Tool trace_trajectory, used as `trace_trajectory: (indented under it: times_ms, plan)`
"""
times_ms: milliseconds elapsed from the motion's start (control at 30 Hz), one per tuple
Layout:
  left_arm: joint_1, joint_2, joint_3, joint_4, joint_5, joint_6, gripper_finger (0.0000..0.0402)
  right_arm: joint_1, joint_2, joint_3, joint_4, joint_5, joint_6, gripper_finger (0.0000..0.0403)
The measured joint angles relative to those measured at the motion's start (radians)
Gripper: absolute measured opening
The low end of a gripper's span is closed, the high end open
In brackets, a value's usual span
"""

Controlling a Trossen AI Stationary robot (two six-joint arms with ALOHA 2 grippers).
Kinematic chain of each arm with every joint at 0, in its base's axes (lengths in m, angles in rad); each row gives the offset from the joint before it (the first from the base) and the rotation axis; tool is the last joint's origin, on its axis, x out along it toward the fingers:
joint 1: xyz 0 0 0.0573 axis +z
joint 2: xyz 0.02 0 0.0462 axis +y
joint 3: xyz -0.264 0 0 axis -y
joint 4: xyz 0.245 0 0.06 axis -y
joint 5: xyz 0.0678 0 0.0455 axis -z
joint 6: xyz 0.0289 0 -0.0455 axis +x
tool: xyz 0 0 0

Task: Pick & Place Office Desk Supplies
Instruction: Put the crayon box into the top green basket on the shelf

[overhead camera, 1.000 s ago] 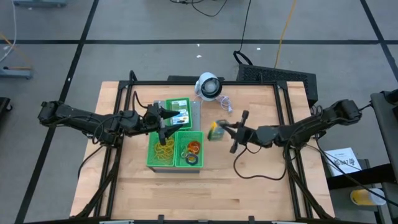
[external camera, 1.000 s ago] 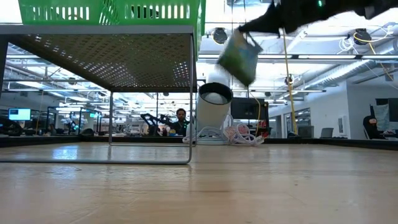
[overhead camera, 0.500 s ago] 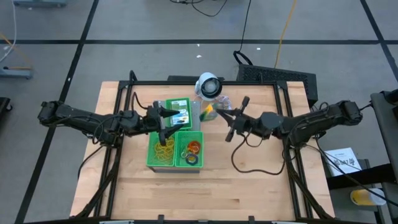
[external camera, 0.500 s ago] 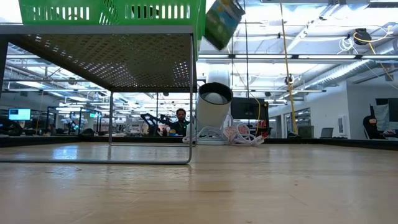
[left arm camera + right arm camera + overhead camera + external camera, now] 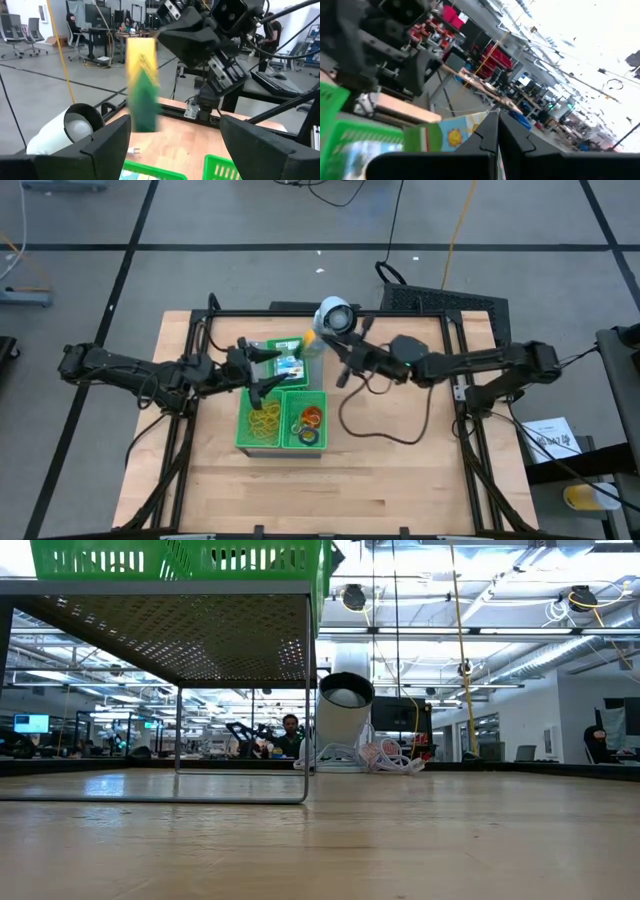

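Two crayon boxes (image 5: 288,364), three green trays (image 5: 264,442)

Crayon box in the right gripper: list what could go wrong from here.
1. The right gripper holds the crayon box by its top only, over the green tray's edge; a poorly aimed release might drop it outside.
2. The open left gripper hovers over the same tray, so the arms could collide.
3. The white round device sits close behind and could get bumped.

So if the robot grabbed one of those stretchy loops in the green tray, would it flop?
Probably. The rubber-band loops are thin and lie curled in a loose heap in the green tray, so one would likely droop from the hand. They look very light. Tangled like that, a pinch might lift several together.
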Motion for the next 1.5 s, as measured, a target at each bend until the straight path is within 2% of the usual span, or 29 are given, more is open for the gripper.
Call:
trace_trajectory:
  times_ms: [367,533,700,1067,1500]
  plan:
    - [0.0,0.0,0.0,-0.006,0.0,-0.007,0.031,-0.116,0.247,0.206,0.045,-0.153,-0.043,0.0]
    - [-0.002,-0.001,0.0,-0.017,0.002,-0.014,0.031,-0.146,0.321,0.223,0.148,-0.152,-0.075,0.0]
    - [-0.002,-0.001,0.0,-0.022,0.003,-0.013,0.031,-0.149,0.326,0.224,0.173,-0.156,-0.059,0.0]
    - [-0.002,-0.001,0.0,-0.019,-0.037,0.0,0.031,-0.116,0.325,0.225,-0.044,-0.156,0.051,0.0]
    - [-0.002,-0.001,0.0,-0.019,-0.039,-0.01,0.031,-0.049,0.327,0.223,-0.034,-0.18,0.027,0.0]
